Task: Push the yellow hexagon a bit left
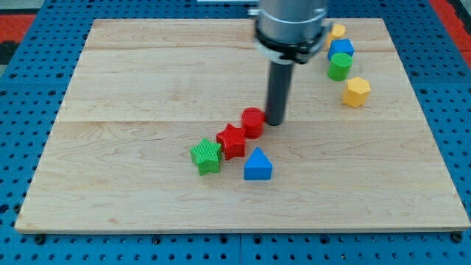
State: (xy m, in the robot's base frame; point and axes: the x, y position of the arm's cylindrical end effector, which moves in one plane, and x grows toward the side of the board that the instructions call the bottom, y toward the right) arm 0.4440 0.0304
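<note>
The yellow hexagon (356,91) lies on the wooden board (147,88) at the view's right, below a green cylinder (339,66). My tip (275,121) rests on the board near the middle, far to the left of the hexagon and just right of a red cylinder (253,121), close to or touching it.
A red star (232,140), a green star-like block (206,156) and a blue triangle (257,165) lie below-left of my tip. A blue block (341,48) and a yellow block (336,32) sit at the top right above the green cylinder.
</note>
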